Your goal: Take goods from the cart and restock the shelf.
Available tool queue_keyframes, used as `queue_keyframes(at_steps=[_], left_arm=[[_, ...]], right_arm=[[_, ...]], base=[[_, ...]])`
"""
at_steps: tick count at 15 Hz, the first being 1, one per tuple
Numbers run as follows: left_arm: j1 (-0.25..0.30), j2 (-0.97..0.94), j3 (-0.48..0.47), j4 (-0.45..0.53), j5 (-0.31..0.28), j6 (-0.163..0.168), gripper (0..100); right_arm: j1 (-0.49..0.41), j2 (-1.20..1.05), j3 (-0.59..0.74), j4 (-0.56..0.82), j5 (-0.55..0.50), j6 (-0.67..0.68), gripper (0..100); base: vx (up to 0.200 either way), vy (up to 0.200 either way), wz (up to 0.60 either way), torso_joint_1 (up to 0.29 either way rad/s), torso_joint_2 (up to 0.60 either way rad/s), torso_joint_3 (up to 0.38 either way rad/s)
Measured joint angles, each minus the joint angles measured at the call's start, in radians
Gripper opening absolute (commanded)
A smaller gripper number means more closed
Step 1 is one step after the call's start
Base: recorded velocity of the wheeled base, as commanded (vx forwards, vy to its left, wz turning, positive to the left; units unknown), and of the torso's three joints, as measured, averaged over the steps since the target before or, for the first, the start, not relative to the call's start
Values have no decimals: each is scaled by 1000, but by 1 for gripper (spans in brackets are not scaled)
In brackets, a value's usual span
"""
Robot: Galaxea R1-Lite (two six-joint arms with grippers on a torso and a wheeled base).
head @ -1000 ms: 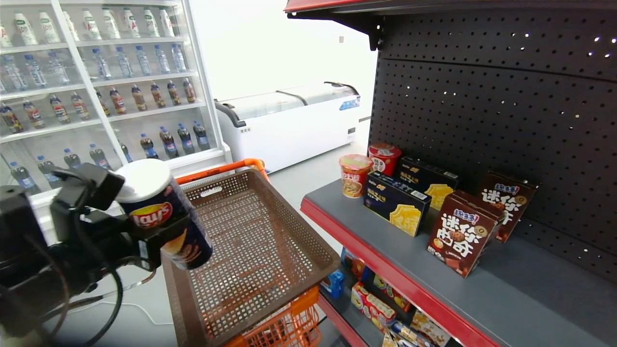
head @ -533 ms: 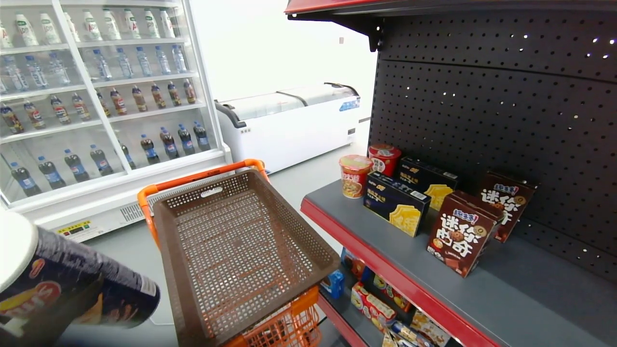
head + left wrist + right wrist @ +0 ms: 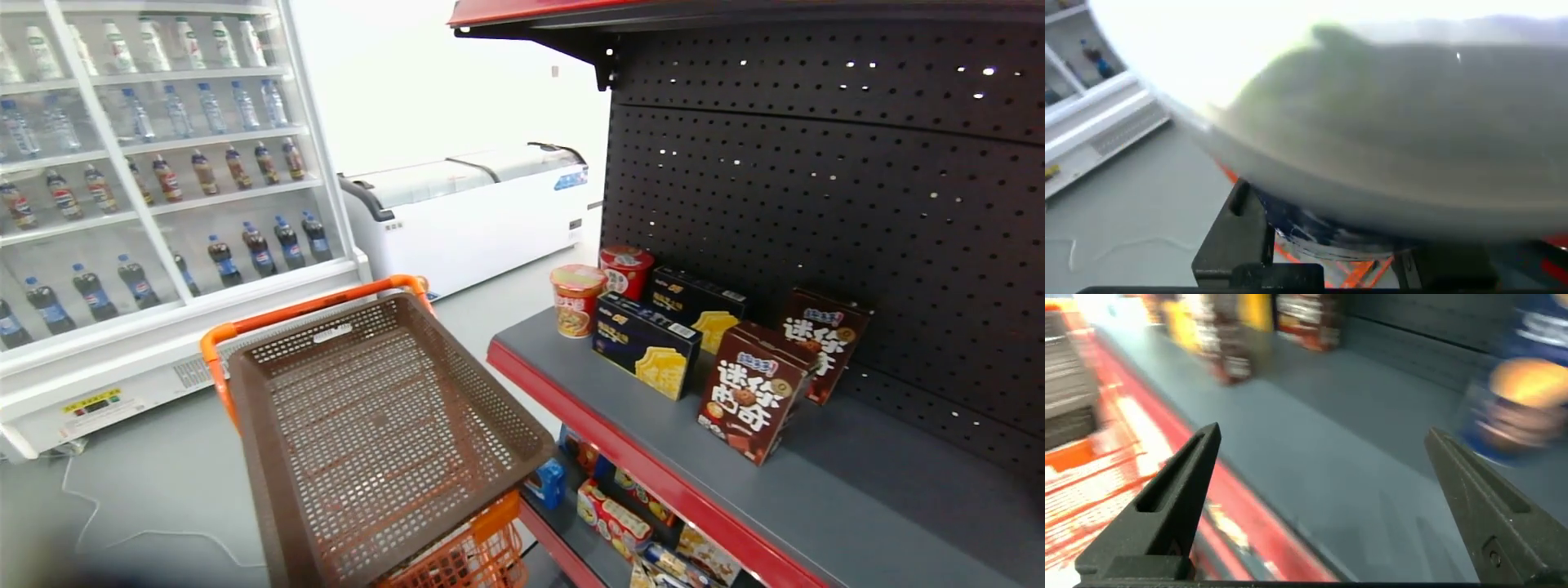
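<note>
In the left wrist view a chips can point(image 3: 1372, 139) with a white lid and dark blue body sits right before the camera, and my left gripper point(image 3: 1327, 245) is shut on its body. The brown mesh cart basket point(image 3: 326, 336) with an orange handle point(image 3: 302, 310) holds nothing. To its right is the grey shelf point(image 3: 653, 425) with a red front edge. In the right wrist view my right gripper point(image 3: 1323, 506) hangs open above the grey shelf point(image 3: 1355, 457), with nothing between its fingers.
On the shelf stand two cup noodles point(image 3: 576, 298), dark blue boxes point(image 3: 645, 345) and brown boxes point(image 3: 751, 392); its near right part is bare. A blurred blue and yellow item point(image 3: 1527, 400) stands near my right gripper. A lower shelf point(image 3: 612, 514) holds packets. A drinks cooler point(image 3: 147, 180) and chest freezer point(image 3: 465, 212) stand behind.
My left gripper carried the chips can to the left, out of the head view. The head camera has since shifted, sliding the whole scene a little to the left.
</note>
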Motion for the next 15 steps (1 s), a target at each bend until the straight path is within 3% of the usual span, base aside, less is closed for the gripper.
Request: queue_keyframes(at_steps=[11,15], left_arm=[[2,-76,22,5,3,-2,0],[2,-77,24,5,5,-35,0]], right_arm=[[0,0,0,1,-1,0,100],[0,0,0,0,-1,0,100]], base=[[0,0,-600,0,2,2],[0,0,-600,1,1,0]])
